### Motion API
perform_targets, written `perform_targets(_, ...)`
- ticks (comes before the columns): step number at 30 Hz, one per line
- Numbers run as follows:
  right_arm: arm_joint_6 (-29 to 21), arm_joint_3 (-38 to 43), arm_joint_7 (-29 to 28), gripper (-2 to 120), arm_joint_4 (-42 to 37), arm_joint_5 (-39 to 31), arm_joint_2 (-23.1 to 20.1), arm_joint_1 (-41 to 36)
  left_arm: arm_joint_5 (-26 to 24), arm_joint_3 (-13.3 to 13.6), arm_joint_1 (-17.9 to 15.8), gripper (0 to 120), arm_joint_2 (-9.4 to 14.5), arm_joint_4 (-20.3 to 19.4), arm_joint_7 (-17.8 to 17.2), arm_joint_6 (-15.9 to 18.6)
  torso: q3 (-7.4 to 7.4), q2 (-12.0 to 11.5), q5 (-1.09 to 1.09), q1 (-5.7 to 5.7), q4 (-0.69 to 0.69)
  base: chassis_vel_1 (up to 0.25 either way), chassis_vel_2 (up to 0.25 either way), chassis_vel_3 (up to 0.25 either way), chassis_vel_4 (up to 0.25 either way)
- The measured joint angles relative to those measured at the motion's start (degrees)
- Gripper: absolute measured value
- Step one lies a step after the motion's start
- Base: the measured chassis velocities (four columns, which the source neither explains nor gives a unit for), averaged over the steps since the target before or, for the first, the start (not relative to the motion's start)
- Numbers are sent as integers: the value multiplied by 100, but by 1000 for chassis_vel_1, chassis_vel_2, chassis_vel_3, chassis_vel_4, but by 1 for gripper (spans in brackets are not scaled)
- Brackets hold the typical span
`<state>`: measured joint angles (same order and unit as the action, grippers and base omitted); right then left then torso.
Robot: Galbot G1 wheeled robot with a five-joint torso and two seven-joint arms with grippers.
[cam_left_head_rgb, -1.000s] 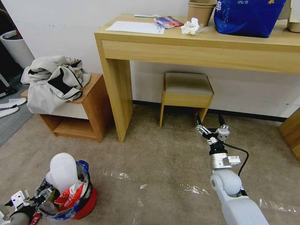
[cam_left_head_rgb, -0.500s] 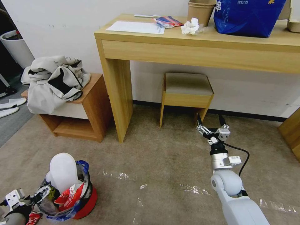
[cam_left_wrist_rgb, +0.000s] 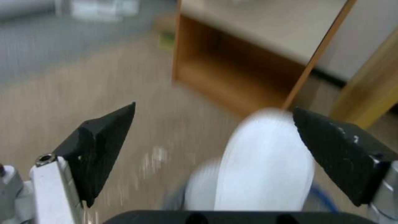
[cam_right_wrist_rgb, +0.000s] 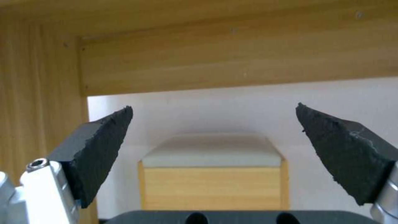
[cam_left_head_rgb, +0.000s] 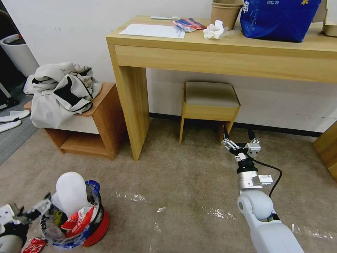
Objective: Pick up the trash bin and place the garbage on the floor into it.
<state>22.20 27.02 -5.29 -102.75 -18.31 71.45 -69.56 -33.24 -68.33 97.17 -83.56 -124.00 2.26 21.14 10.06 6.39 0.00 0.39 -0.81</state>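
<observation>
A: Where is your trash bin [cam_left_head_rgb: 89, 225]?

B: At about seven o'clock in the head view, upright on the carpet floor [cam_left_head_rgb: 182, 182], packed full. A white slipper [cam_left_head_rgb: 71, 191] stands on end out of the top, and red wrappers sit at the rim.

A: And your pincers?

B: Your left pincer [cam_left_head_rgb: 33, 209] is just beside the bin at its nine o'clock, released, fingers spread and gripping nothing. Your right pincer [cam_left_head_rgb: 242, 142] hangs released at four o'clock, near the stool [cam_left_head_rgb: 210, 102] under the bench [cam_left_head_rgb: 224, 52], idle.

A: Anything left to collect?

B: One red wrapper [cam_left_head_rgb: 34, 244] lies on the carpet at the bin's eight o'clock, right by your left arm. I judge that is the piece to collect.

A: How do you take it cleanly?

B: Come straight down over it with the fingers wide, and close low so you pinch the foil, not the carpet. Keep clear of the clear liner; the load is top-heavy and a nudge could tip the slipper out.
</observation>
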Motion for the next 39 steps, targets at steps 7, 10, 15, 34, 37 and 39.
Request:
perform_targets(7, -9, 107, -110, 100, -142, 167, -71, -150, 594, 175, 80, 100, -93, -442, 367, -882, 0, 0, 0, 0, 0, 0, 0, 0, 0)
perform_targets(10, -42, 116, -167, 100, -250, 263, -57, -272, 892, 344, 128, 100, -140, -697, 489, -1141, 0, 0, 1, 0, 0, 0, 0, 0, 0)
perform_targets(15, -79, 162, -222, 100, -446, 348, 37, -458, 1563, 764, 168, 100, -211, -900, 611, -1530, 0, 0, 1, 0, 0, 0, 0, 0, 0)
perform_targets(34, -212, 279, -302, 100, -853, 988, 707, -1184, 2892, 2298, -311, 100, -458, -96, 418, -2424, 0, 0, -1, 0, 0, 0, 0, 0, 0)
perform_targets(37, -253, 393, -329, 100, -931, 1026, 713, -1267, 2905, 2336, -322, 100, -466, -101, 358, -2479, 0, 0, -1, 0, -1, 0, 0, 0, 0)
perform_targets(39, -266, 446, -334, 100, -961, 1034, 704, -1291, 2906, 2332, -324, 100, -451, -125, 342, -2484, 0, 0, -1, 0, 0, 0, 0, 0, 0)
